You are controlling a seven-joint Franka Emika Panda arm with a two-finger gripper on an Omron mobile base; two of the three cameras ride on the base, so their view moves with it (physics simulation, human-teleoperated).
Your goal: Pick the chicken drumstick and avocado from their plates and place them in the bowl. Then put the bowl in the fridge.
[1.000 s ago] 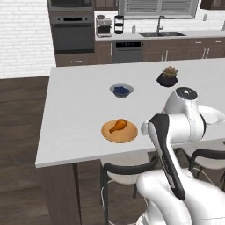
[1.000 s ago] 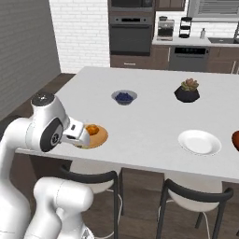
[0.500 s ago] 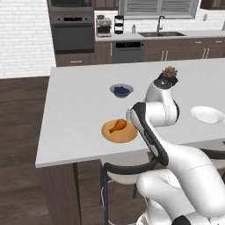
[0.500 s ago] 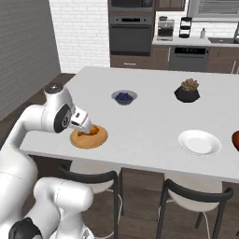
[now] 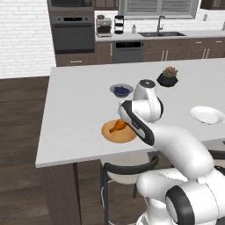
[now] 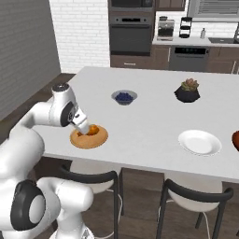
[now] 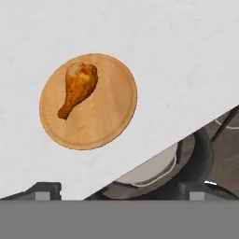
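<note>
Left base view: orange-brown lumpy chicken drumstick (image 5: 117, 126) lies on flat tan wooden plate (image 5: 118, 131), near the counter's front edge.

Right base view: the arm's wrist hangs over that plate.

Hand view: dark fingertips (image 7: 45, 189) spread wide, holding nothing. Drumstick likely light, rigid, slightly slick; grasp the thick meaty end.

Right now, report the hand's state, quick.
Hand: open and empty, its fingertips apart, above the chicken drumstick on the wooden plate.
</note>
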